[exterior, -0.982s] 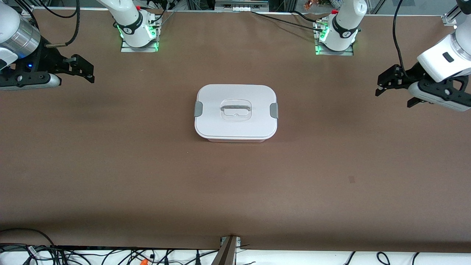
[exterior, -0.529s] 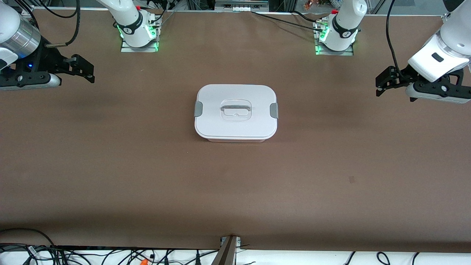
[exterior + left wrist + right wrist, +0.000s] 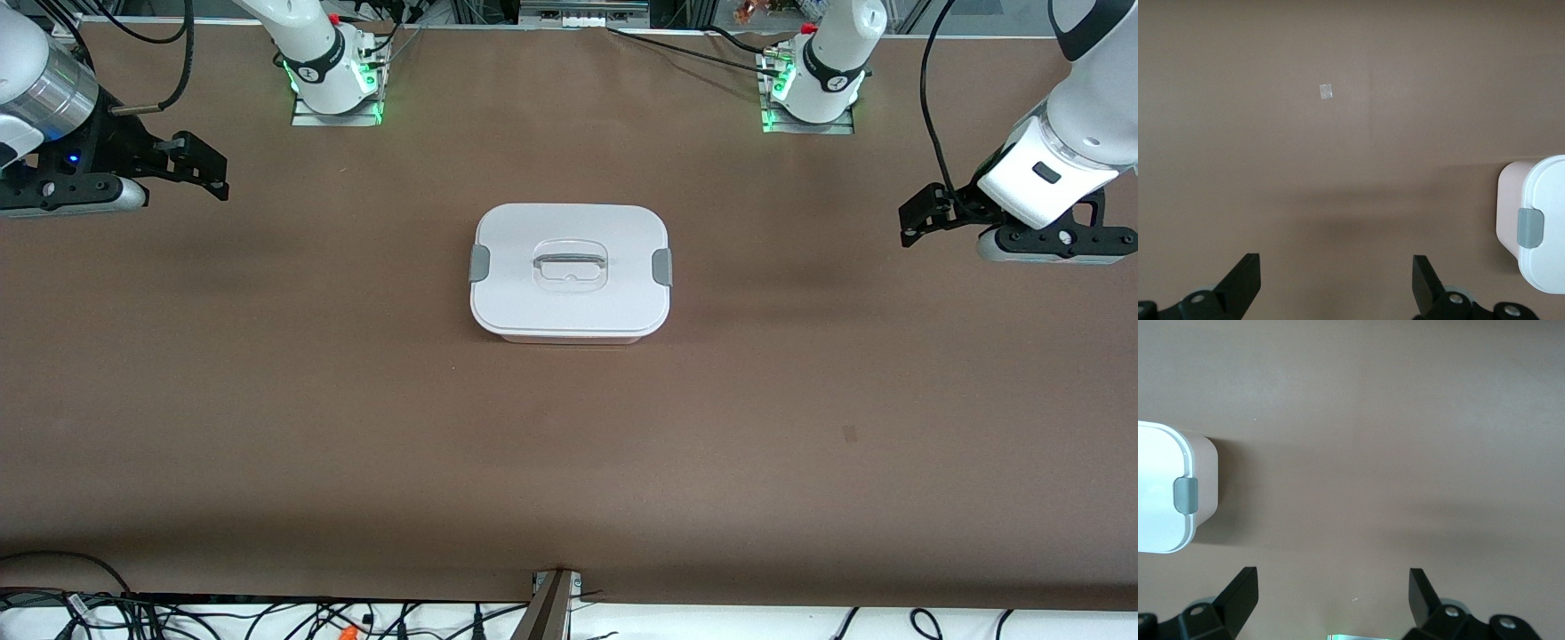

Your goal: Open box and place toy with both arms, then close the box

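Observation:
The box (image 3: 570,273) stands shut in the middle of the brown table, its white lid on and a grey clip (image 3: 662,267) at each end. The toy is out of view. My left gripper (image 3: 916,218) hangs open and empty over bare table toward the left arm's end. In the left wrist view the box (image 3: 1545,227) shows off to one side of that gripper (image 3: 1336,280). My right gripper (image 3: 218,173) waits open and empty over the right arm's end. The right wrist view shows the box (image 3: 1165,493) and one clip (image 3: 1185,495).
The arm bases (image 3: 333,84) (image 3: 809,89) stand along the table edge farthest from the front camera. A small pale patch (image 3: 850,434) marks the table nearer the camera. Cables (image 3: 356,622) lie below the near edge.
The left arm's wrist has swung and turned, with its gripper dipping slightly and edging toward the box. The right arm and the box have not moved.

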{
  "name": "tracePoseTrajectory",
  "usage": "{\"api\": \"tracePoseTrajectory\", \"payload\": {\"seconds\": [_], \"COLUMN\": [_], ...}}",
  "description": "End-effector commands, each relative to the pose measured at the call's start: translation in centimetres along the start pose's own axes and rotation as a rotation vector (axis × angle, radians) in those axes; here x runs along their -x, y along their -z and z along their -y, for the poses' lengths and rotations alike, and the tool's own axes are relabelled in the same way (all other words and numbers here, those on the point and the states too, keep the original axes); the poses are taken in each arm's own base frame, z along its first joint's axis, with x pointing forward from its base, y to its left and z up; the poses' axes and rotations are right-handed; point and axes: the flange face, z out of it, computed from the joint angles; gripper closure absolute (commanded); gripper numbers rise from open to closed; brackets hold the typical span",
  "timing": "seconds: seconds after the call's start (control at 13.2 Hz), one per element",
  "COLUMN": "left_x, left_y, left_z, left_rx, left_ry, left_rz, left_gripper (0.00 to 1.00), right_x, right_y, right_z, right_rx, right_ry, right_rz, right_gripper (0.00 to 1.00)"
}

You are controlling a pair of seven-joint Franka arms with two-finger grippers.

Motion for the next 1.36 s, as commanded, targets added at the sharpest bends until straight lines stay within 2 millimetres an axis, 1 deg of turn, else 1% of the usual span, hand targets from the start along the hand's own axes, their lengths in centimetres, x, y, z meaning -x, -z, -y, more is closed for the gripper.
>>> {"api": "tracePoseTrajectory", "payload": {"seconds": [0.0,0.3,0.45,1.28], "left_x": [-0.34,-0.46,-0.56,-0.65], "left_y": [0.43,0.38,0.28,0.12], "left_z": [0.65,0.90,1.50,1.51], "left_rx": [-0.021,-0.021,-0.021,-0.023], "left_ry": [0.032,0.034,0.034,0.009], "left_rz": [-0.004,-0.007,-0.005,0.002], "left_gripper": [0.00,0.00,0.00,0.00], "right_x": [-0.01,0.03,-0.01,-0.02], "right_y": [0.37,0.45,0.37,0.38], "right_z": [0.15,0.07,0.15,0.16], "right_rx": [-0.004,-0.004,-0.004,-0.004], "right_ry": [0.006,0.004,0.006,0.006], "right_rz": [0.003,0.001,0.003,0.001], "right_gripper": [0.00,0.00,0.00,0.00]}}
